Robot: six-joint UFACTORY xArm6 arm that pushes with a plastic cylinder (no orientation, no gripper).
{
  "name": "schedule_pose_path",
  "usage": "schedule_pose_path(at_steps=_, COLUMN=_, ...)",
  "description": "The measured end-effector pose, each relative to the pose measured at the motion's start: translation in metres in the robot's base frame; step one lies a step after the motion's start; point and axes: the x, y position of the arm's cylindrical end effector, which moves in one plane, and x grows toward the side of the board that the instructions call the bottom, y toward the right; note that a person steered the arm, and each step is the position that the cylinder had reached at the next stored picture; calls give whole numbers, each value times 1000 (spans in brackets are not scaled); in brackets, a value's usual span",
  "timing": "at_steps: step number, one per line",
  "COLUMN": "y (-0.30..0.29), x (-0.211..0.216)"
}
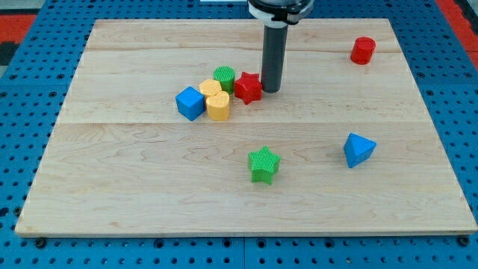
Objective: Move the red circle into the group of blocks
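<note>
The red circle (363,50), a short red cylinder, stands alone near the view's top right of the wooden board (149,187). A group of blocks sits left of centre: a red star (248,87), a green circle (224,77), two yellow blocks (216,99) and a blue cube (190,103). My tip (271,90) rests on the board just right of the red star, touching or nearly touching it. The tip is far left of the red circle.
A green star (264,164) lies at the view's lower middle. A blue triangular block (358,149) lies at the lower right. The board sits on a blue perforated base (22,149).
</note>
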Motion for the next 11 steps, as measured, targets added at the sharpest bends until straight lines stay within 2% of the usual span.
schedule_pose_path(at_steps=1, y=31, x=-86)
schedule_pose_path(at_steps=2, y=116, x=-148)
schedule_pose_path(at_steps=3, y=195, x=-169)
schedule_pose_path(at_steps=4, y=265, x=-156)
schedule_pose_path(at_steps=5, y=264, x=-146)
schedule_pose_path(at_steps=8, y=218, x=-52)
schedule_pose_path(at_steps=9, y=188, x=-40)
schedule_pose_path(at_steps=10, y=182, x=-64)
schedule_pose_path(at_steps=11, y=223, x=-99)
